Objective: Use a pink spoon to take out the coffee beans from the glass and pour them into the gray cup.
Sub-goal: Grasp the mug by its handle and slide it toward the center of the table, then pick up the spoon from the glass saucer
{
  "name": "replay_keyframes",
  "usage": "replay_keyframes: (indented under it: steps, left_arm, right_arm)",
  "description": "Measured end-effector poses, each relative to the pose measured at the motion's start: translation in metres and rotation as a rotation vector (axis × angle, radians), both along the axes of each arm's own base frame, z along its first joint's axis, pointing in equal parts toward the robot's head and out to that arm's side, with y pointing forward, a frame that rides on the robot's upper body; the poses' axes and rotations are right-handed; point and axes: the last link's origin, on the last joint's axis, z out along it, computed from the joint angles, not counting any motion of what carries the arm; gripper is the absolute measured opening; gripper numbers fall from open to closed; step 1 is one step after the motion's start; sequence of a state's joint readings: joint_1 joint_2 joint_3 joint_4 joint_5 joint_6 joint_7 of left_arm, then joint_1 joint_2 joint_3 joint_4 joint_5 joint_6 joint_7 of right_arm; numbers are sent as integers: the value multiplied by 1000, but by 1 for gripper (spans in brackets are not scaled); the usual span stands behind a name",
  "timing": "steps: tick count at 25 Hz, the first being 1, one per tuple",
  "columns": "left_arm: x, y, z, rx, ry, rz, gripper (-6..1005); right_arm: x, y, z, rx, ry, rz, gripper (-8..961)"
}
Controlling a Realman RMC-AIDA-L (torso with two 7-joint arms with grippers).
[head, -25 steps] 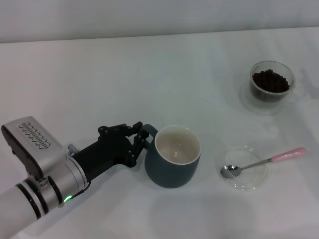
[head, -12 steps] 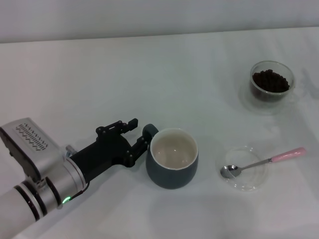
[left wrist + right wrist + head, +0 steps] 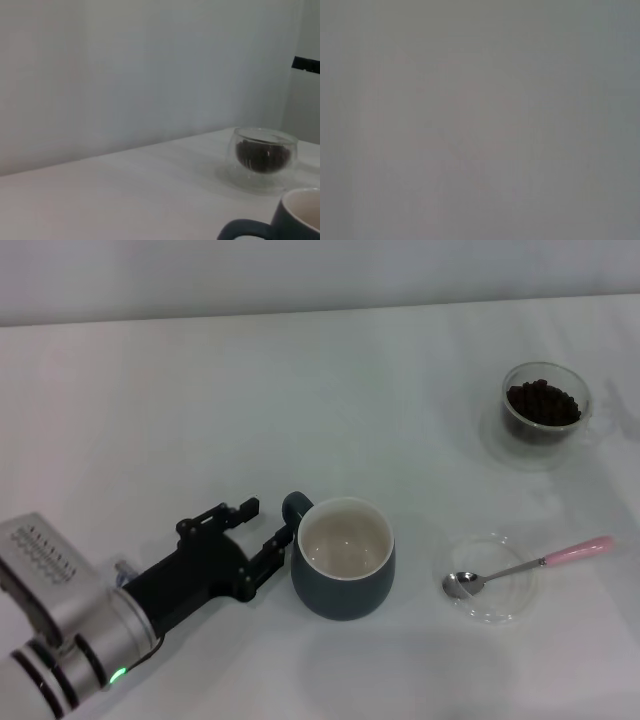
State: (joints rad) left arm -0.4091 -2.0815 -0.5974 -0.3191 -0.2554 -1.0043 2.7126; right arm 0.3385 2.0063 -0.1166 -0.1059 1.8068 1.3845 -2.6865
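Head view shows left gripper [image 3: 263,527] spread beside gray cup [image 3: 343,573]; wrist view omits it.

A shallow clear glass dish [image 3: 497,592] sits on the white table [image 3: 200,410] before a pale wall [image 3: 125,65].

No readable text, label, brand, number or sign appears on anything in these views.
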Motion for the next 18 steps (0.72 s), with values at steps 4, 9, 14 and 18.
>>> replay_keyframes:
  steps: [4, 9, 14, 18]
  left_arm:
    - [-4, -10, 3, 12, -25, 2, 504]
    - [-11, -23, 9, 31, -64, 15, 527]
    - [-28, -33, 26, 136, -91, 70, 525]
    - [-41, -38, 46, 251, -120, 102, 527]
  right_arm:
    - [0, 0, 0, -1, -1, -2, 869]
    - [2, -1, 0, -1, -4, -6, 869]
    - [8, -10, 1, -14, -8, -26, 869]
    - [19, -23, 0, -24, 7, -67, 869]
